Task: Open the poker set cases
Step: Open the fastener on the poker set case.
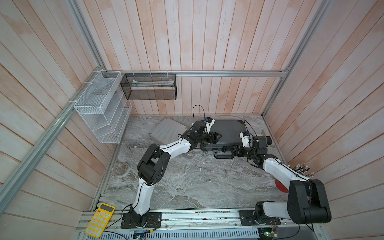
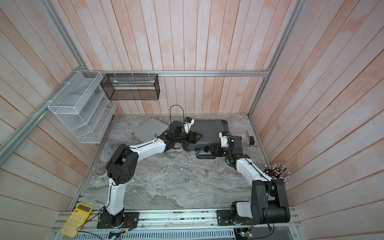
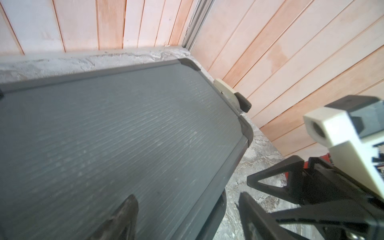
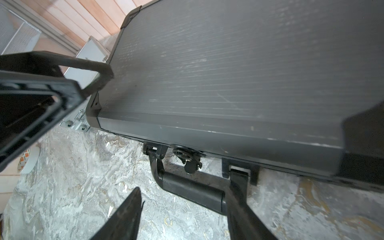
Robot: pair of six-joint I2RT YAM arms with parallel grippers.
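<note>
**Item 1. Dark grey case** [image 1: 227,132]
- Place: flat at the rear of the counter [image 1: 197,176], lid shut, handle edge facing the robot.
- Make: finely ribbed lid, scuffed pale in places, with smooth darker edging and moulded black corner caps.
- Fittings: a black bar handle [image 4: 191,191] lies down flat on the counter. A round centre latch [image 4: 187,158] sits on the front edge.

**Item 2. Silver case** [image 1: 167,132]
- Place: just beside Item 1 on the robot's left, turned at an angle, also shut.
- Make: ribbed aluminium with bright metal clasps.

**Item 3. Left gripper** [image 1: 217,137]
- State: jaws apart and holding nothing.
- Position: above the dark lid near its front left corner. Contact with the lid cannot be told.
- Likely purpose: to steady the case or take the lid once it is freed.

**Item 4. Right gripper** [image 4: 187,180]
- State: jaws apart and empty.
- Position: low at the handle edge, with one finger by the handle's bracket and the other over bare counter.
- Likely purpose: to work the latch, since the lid cannot rise until it releases.

**Item 5. Counter**
- Make: grey veined stone pattern, smooth and matt.

**Task state:** neither case is open.
</note>
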